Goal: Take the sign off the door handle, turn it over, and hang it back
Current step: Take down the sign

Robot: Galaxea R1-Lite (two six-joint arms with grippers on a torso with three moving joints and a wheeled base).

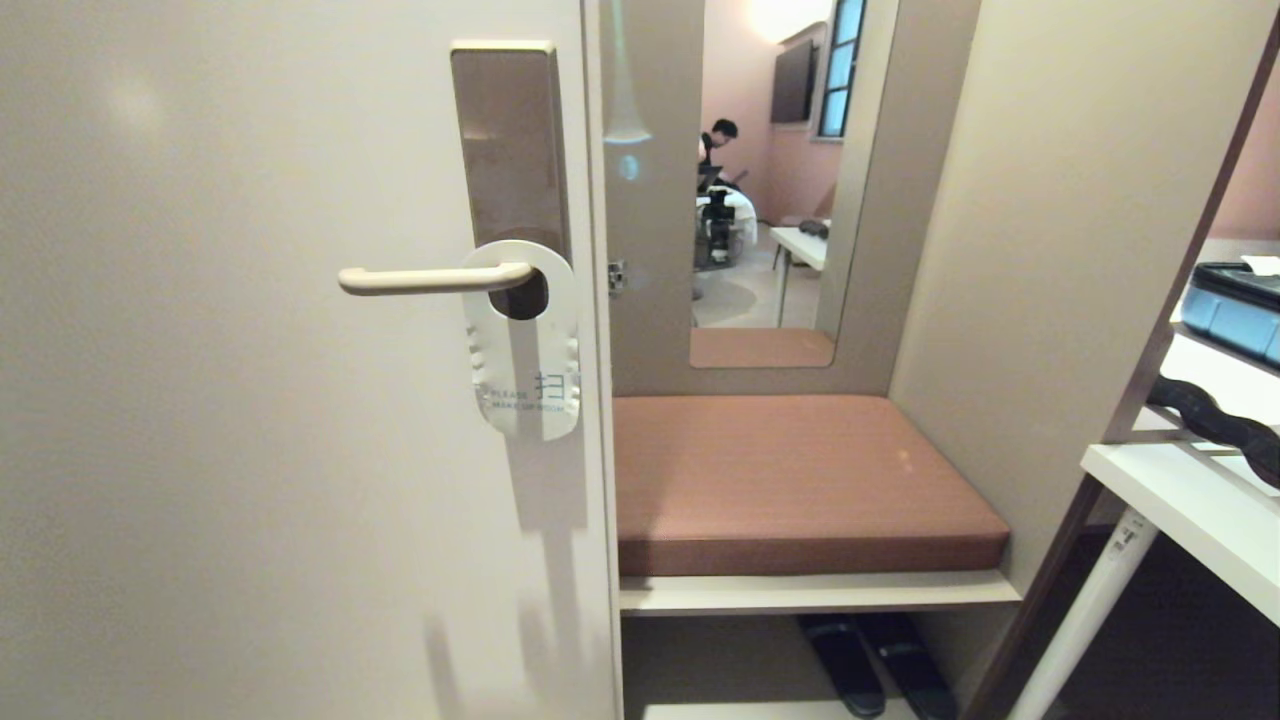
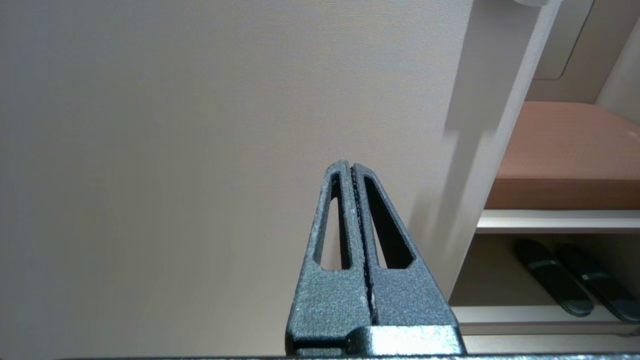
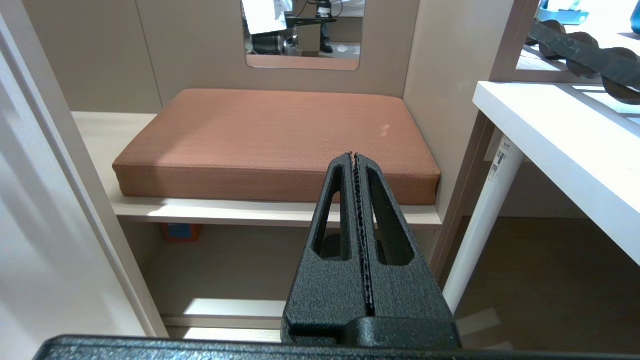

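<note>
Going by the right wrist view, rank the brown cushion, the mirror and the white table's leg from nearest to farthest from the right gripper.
From the shut right gripper:
1. White table leg, close beside it, under the white table.
2. Brown cushion, ahead on the bench.
3. Mirror, farthest, on the wall behind the cushion.

A pale door (image 1: pixel 250 400) fills the nine o'clock half of the head view, with a tall brown metal plate (image 1: pixel 508 140) near its edge at about eleven o'clock. At the centre, a brown cushion (image 1: pixel 790 480) lies on a light shelf (image 1: pixel 820 592) inside a beige alcove. At twelve o'clock above the cushion, an upright mirror (image 1: pixel 770 180) shows a person bent forward in a pink-walled room. At six o'clock, under the shelf, a pair of dark slippers (image 1: pixel 875 665) lies side by side on a lower shelf. At three to four o'clock stands a white worktop (image 1: pixel 1190 510) on a white leg (image 1: pixel 1085 620), carrying a blue-and-black case (image 1: pixel 1235 310) and a dark wavy bar (image 1: pixel 1215 425).
</note>
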